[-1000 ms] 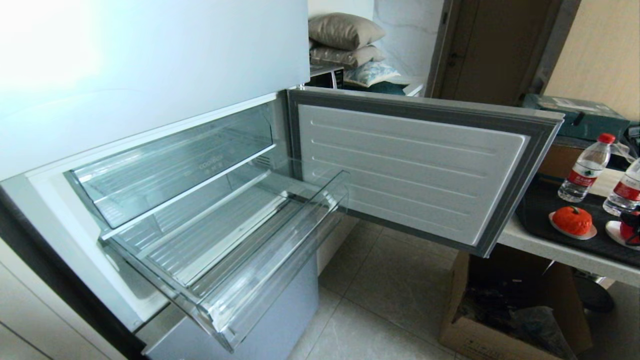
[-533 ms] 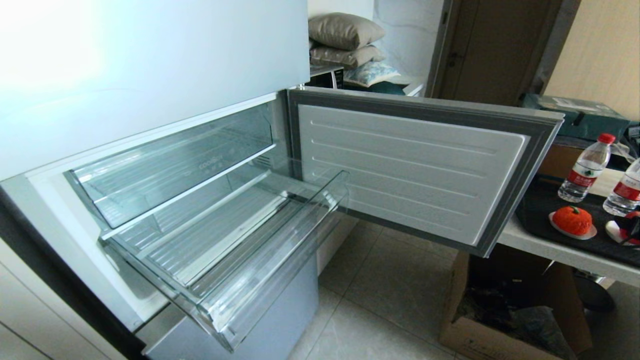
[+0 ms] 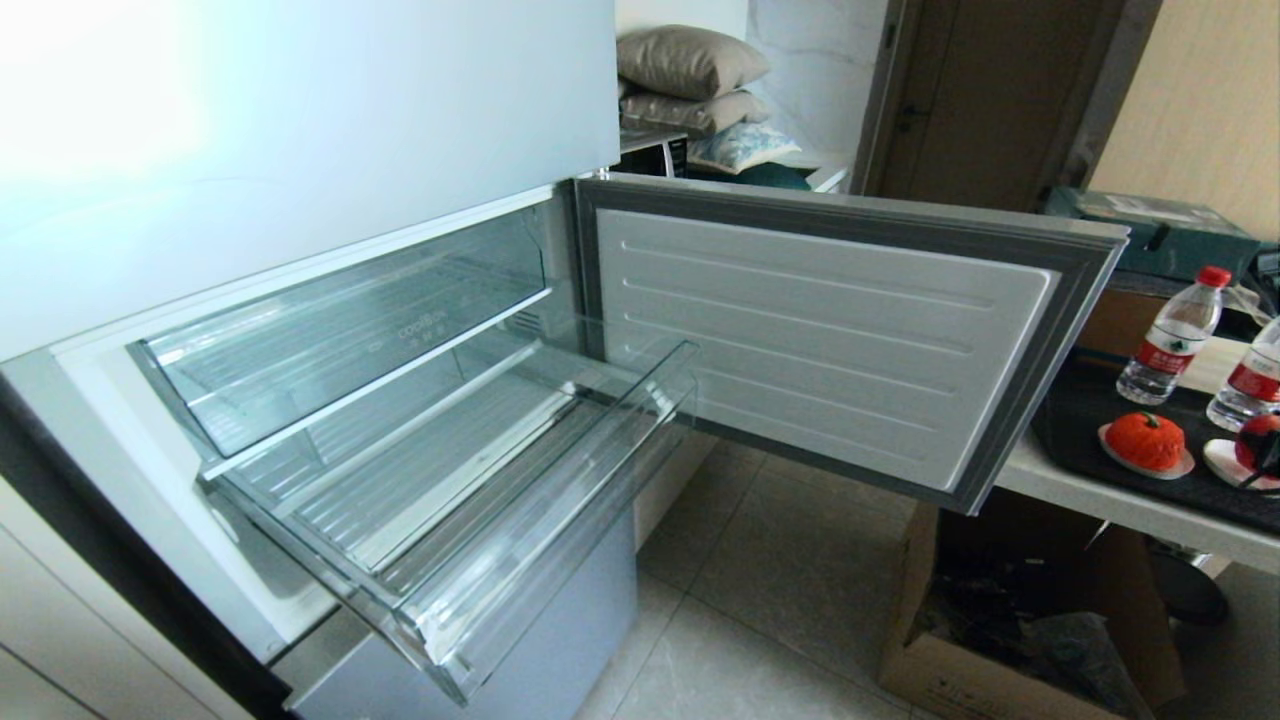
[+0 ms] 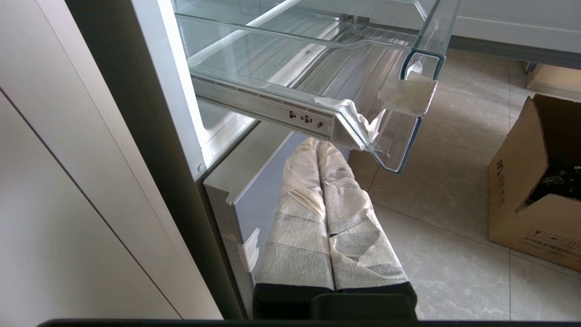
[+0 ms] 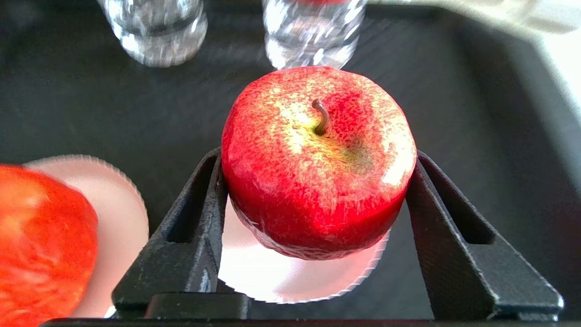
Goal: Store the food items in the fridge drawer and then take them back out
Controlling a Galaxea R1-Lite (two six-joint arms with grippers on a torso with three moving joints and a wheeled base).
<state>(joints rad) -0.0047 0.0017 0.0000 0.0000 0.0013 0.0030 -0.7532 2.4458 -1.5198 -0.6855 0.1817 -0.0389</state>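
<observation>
Head view: fridge drawer (image 3: 450, 480) pulled out, bare
Black tray (image 3: 1080, 420): pumpkin (image 3: 1144, 440) at apple's (image 5: 317, 159) 9 o'clock
Right gripper (image 5: 317, 177): fingers clasp apple
Left gripper (image 4: 333, 200): closed

I see my left gripper (image 4: 320, 147), fingers pressed together, just below the drawer (image 4: 317, 95); a cardboard box (image 4: 540, 190) sits beyond the drawer.

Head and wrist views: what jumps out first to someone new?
The red apple fills the right wrist view, sitting between the black fingers of the right gripper, which press its sides above a small pale plate on the black tray. In the head view, the clear fridge drawer stands pulled out and holds nothing, beside the swung-open fridge door.
</observation>
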